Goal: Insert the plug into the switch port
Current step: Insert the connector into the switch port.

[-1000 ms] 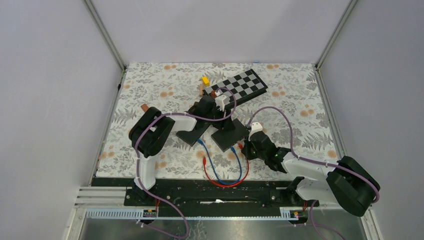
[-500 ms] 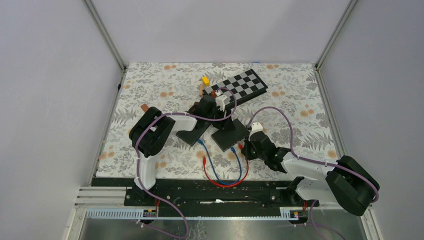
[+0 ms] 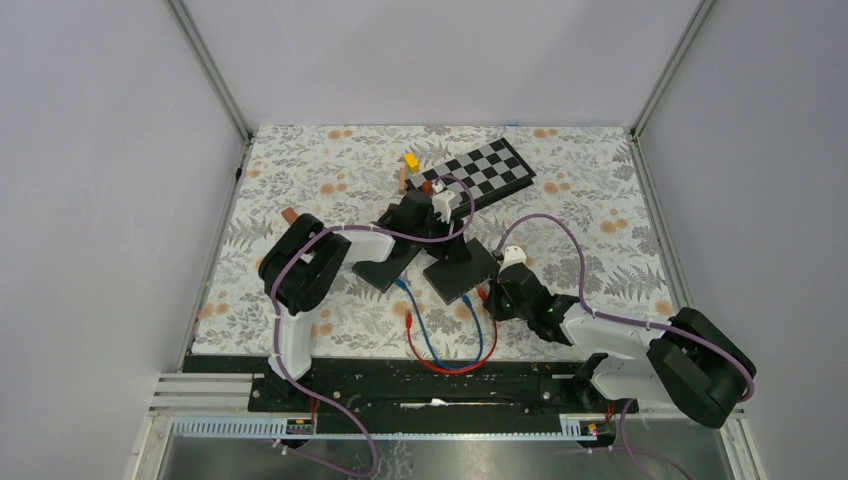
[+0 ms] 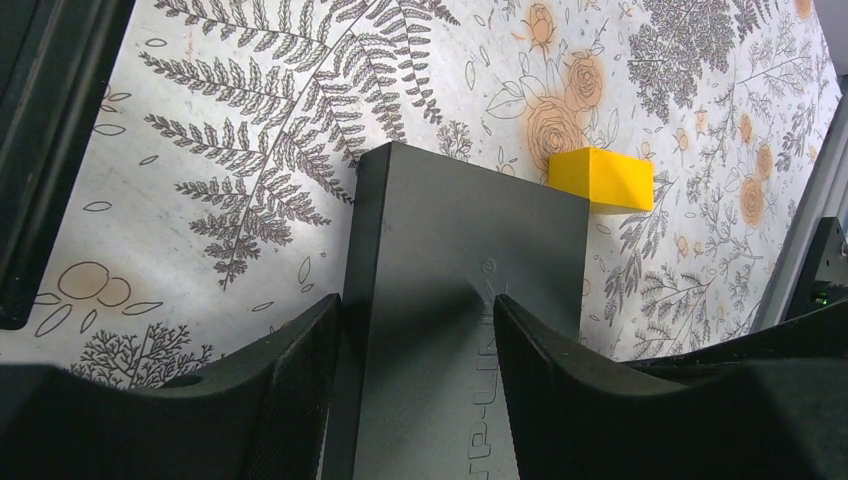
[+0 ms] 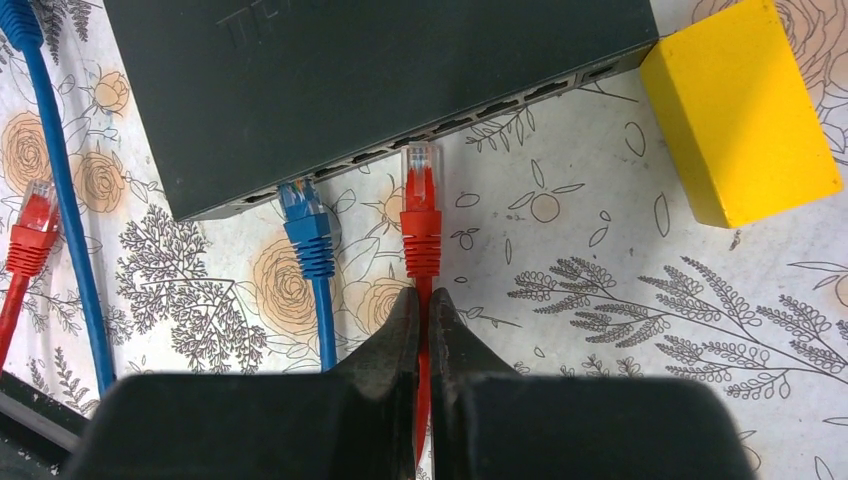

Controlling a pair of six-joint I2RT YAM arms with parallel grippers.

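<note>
Table cover: a mat printed with grey ferns and orange roses (image 3: 300, 170) lay under everything.
Switch: the flat black plastic network switch (image 5: 380, 90) lay on the mat, and its row of ports faced the right arm.
Left gripper: the left gripper (image 4: 412, 305) stood with its fingers apart at a dark grey flat box (image 4: 460, 250), with the right finger over its top. This box was the same switch.
Right gripper: the right gripper (image 5: 424, 295) was clenched on the red cable, just behind the boot of the plug.
Block: a yellow rectangular block (image 5: 740, 110) lay just beside the right corner of the switch.
Blue plug: a blue network plug (image 5: 308, 225) sat at a port to the left.
Task's thing: the red network plug with a clear tip (image 5: 421, 215) lay on the mat, with its tip at the mouth of a port and probably not yet seated.
Deciding relation: the plug lay straight ahead of the right fingertips, its long axis pointed at the port row, and the right arm was the nearer one.
Writing: "TP-LINK" was embossed on the dark grey box, partly hidden.
</note>
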